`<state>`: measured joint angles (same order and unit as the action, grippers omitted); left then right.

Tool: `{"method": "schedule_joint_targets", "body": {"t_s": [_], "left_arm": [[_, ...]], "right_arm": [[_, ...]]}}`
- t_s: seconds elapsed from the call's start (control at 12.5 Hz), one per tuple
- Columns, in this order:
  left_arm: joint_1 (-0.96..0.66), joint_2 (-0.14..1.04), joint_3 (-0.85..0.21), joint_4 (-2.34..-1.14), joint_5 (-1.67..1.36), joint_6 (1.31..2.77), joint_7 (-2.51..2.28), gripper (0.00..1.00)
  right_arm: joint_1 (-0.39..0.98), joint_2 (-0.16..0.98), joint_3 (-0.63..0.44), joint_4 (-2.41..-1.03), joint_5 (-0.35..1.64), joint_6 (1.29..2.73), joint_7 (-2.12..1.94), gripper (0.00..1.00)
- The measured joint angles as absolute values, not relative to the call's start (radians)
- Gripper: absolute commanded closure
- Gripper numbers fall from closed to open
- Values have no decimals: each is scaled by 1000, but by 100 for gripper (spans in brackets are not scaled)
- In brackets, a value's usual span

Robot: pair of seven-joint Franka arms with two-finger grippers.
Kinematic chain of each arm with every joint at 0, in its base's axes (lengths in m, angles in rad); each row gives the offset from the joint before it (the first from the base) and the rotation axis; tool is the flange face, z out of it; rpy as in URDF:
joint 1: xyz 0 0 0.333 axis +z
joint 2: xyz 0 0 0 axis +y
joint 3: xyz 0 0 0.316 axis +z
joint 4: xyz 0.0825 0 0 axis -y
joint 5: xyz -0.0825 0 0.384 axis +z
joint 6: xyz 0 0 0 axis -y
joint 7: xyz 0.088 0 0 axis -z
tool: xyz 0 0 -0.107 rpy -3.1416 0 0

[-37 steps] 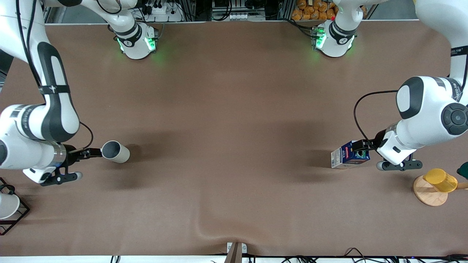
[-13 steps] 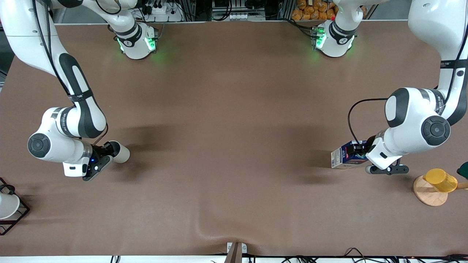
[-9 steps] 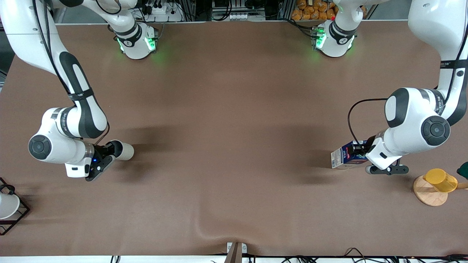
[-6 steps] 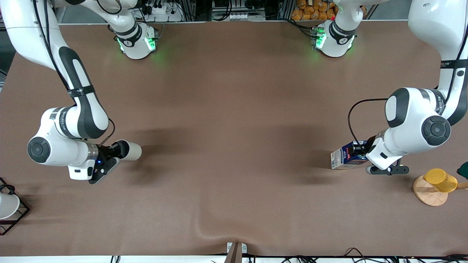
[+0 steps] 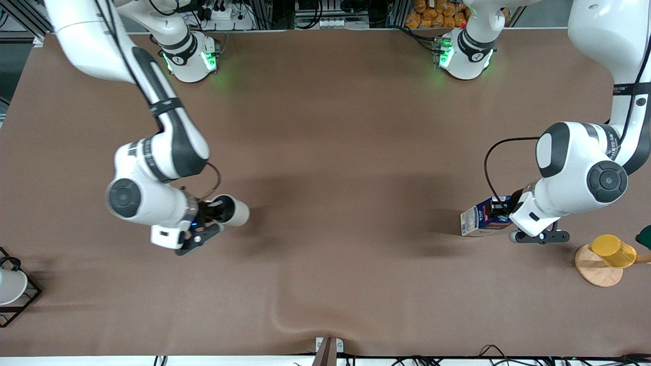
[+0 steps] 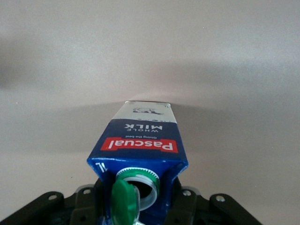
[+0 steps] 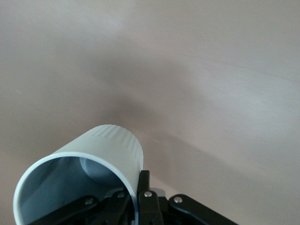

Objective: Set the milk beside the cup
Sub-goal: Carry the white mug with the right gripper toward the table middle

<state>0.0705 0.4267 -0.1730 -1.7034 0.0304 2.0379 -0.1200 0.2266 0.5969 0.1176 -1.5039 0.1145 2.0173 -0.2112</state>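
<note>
Over the right arm's end of the worktop (image 5: 325,127), I'm carrying the cup (image 5: 235,210) with the right gripper (image 5: 212,216), jaws clamped on its rim, one inside and one outside going by the right wrist view. The cup is upright in the grip, up off the cloth.

At the left arm's end, the left gripper (image 5: 504,213) is holding the milk (image 5: 483,217), jaws closed on the carton's spout end, green cap (image 6: 123,205) flipped open. The carton is upright too, and I can't tell if it's touching the worktop. It's near the yellow cup (image 5: 613,250) on its wooden stand (image 5: 596,271).

So I'm reckoning we're mid-transport: both things gripped, well apart. Next I'm needing to stand the cup upright somewhere central, then bring the milk across and set it down just beside it, upright, without knocking the cup.
</note>
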Motion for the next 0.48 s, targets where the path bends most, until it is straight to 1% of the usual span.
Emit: {"method": "schedule_joint_targets", "body": {"t_s": [0.24, 0.48], "left_arm": [[70, 427, -173, -1701, 30, 2039, -120, 50], [70, 427, -173, -1696, 30, 2039, -120, 50]], "right_arm": [[335, 674, 117, -1406, 118, 2025, -32, 100], [418, 741, 115, -1354, 118, 2074, 90, 100]]}}
